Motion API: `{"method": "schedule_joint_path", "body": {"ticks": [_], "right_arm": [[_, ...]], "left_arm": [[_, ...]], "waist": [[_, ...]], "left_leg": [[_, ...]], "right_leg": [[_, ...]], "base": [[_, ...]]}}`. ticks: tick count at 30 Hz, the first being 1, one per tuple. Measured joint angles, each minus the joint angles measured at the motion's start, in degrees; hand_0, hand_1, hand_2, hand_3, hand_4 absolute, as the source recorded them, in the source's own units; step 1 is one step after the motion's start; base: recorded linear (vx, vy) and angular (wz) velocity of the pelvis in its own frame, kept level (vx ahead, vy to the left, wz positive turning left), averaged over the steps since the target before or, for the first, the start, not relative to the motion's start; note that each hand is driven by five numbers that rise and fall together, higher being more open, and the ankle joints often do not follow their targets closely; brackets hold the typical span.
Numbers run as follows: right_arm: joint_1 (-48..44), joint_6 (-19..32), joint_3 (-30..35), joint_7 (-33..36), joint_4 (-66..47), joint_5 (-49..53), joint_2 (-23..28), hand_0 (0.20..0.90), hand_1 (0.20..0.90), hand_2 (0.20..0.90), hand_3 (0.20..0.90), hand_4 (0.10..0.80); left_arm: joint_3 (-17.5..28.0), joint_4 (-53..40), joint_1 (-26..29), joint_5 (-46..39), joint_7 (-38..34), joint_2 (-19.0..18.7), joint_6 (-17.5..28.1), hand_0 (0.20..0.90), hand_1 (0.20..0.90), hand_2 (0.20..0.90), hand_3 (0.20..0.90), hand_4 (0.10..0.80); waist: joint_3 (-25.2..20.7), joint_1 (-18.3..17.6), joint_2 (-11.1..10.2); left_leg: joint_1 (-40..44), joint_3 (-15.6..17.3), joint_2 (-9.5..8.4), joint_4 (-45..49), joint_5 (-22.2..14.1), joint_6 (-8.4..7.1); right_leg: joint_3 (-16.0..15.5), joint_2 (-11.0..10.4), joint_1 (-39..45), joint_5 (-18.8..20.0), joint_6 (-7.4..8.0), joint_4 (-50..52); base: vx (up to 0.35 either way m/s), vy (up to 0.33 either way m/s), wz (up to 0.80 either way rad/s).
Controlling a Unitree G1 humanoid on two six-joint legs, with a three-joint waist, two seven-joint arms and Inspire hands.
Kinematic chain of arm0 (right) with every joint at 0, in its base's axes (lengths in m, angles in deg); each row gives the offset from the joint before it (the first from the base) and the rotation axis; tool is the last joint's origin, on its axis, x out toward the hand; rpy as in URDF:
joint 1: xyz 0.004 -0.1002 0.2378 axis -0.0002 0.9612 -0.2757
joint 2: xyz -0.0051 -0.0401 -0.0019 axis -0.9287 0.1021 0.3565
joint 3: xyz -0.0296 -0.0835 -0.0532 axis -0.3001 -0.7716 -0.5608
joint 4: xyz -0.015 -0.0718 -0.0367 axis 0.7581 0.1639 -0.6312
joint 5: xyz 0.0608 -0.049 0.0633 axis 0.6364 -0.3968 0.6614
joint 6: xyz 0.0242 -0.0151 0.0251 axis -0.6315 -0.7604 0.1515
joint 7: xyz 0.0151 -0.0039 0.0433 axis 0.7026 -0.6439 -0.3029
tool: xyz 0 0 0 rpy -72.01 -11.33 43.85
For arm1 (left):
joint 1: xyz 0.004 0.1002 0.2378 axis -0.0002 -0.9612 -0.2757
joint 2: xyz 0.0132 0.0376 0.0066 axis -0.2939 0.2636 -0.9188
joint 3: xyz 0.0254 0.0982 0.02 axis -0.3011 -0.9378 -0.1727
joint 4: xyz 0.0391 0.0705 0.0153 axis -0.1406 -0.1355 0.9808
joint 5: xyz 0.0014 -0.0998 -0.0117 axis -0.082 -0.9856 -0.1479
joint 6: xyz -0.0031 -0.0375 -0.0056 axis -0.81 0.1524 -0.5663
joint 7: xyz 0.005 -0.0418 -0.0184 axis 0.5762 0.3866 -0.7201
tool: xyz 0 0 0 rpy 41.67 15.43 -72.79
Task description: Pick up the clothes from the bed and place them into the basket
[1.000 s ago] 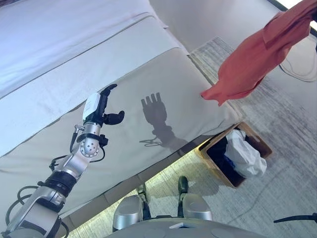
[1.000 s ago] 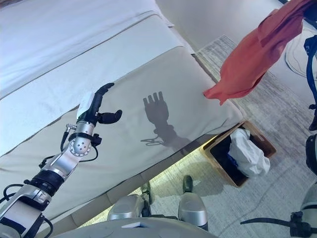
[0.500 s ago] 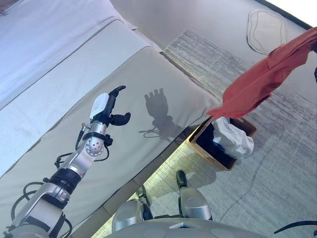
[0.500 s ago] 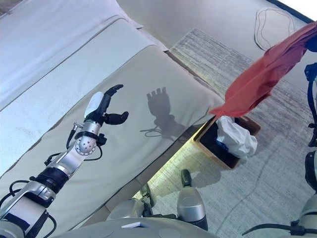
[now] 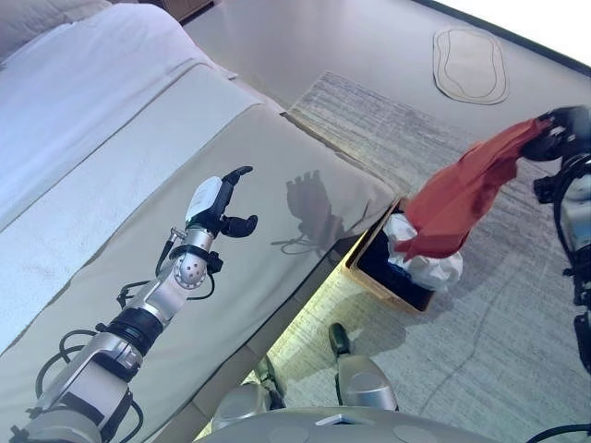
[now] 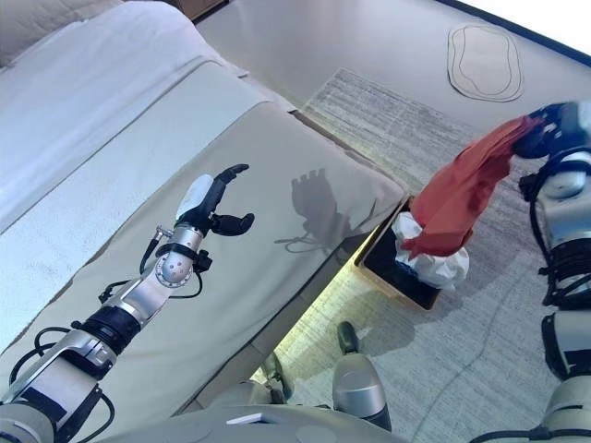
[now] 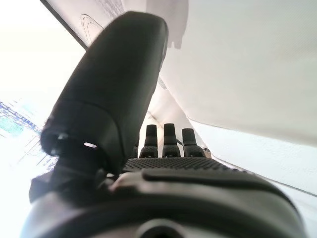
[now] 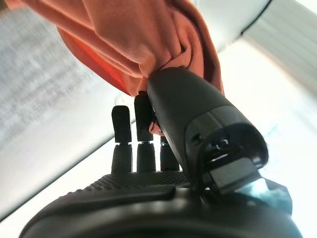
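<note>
The right hand [image 6: 554, 125], clamped on the red shirt [image 6: 457, 194], has lowered it from beside the bed [image 5: 277, 175] until its end hangs over the basket [image 5: 369, 272]; release seems imminent; left hand [image 5: 217, 198] hovers spread, empty.
</note>
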Motion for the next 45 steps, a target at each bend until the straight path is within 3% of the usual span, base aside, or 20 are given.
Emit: {"method": "schedule_joint_path", "body": {"ticks": [11,21,22,23,28,45], "right_arm": [[0.52,1.02,-1.79,-0.33,8.71,-1.47,-6.76,0.3,0.3,0.3,0.2,0.1],[1.05,1.07,-1.75,0.27,15.95,-2.34,-8.12,0.3,0.3,0.3,0.2,0.1],[1.06,1.15,-1.75,0.29,16.23,-2.34,-8.13,0.542,0.542,0.542,0.483,0.383],[1.06,1.18,-1.75,0.36,16.53,-2.34,-8.13,0.9,0.9,0.9,0.9,0.8],[1.13,1.19,-1.75,2.43,16.84,-2.55,-8.25,0.9,0.9,0.9,0.9,0.8],[2.67,1.36,-1.58,2.64,15.33,-3.58,-8.24,0.9,0.9,0.9,0.9,0.8]], "left_arm": [[-0.06,0.11,-0.15,-0.02,0.0,0.17,-0.05,0.9,0.9,0.9,0.9,0.8],[-0.86,0.11,-0.17,-0.2,-0.01,0.15,-0.14,0.9,0.9,0.9,0.9,0.8],[-1.32,0.11,-0.16,-0.21,-0.04,0.16,-0.14,0.9,0.9,0.9,0.9,0.8],[-1.8,0.11,-0.17,-0.21,-0.04,0.16,-0.14,0.9,0.9,0.9,0.9,0.8],[-2.25,0.11,-0.72,-0.21,-0.04,0.18,-0.13,0.9,0.9,0.9,0.9,0.8],[-2.26,0.11,-0.83,-0.25,-0.08,0.18,-0.13,0.9,0.9,0.9,0.9,0.8]], "waist": [[-0.21,1.12,0.3],[-0.79,2.06,1.27],[-0.99,2.06,1.6],[-1.17,2.05,1.9],[-1.7,1.92,2.78],[-1.7,1.82,2.77]], "left_leg": [[-0.31,-0.17,-0.01,0.03,0.11,-0.1],[-0.74,-0.45,-0.2,0.02,0.12,-0.11],[-0.74,-0.45,-0.22,0.02,0.12,-0.1],[-0.74,-0.45,-0.23,0.02,0.12,-0.1],[-0.75,-0.41,-0.16,0.01,0.12,-0.11],[-0.76,-0.33,-0.07,0.0,0.14,-0.13]], "right_leg": [[-0.24,-0.08,-0.17,0.07,-0.08,0.0],[-0.54,-0.59,-0.4,0.06,-0.08,-0.01],[-0.54,-0.66,-0.4,0.06,-0.07,-0.01],[-0.54,-0.67,-0.4,0.06,-0.08,-0.01],[-0.44,-0.56,-0.43,0.06,-0.07,-0.02],[-0.32,-0.23,-0.5,0.06,-0.08,-0.01]], "base": [[0.0,0.0,0.0],[-0.002,0.002,0.01],[0.0,0.0,0.0],[0.0,0.0,0.0],[0.014,-0.002,0.0],[0.0,0.0,0.0]]}}
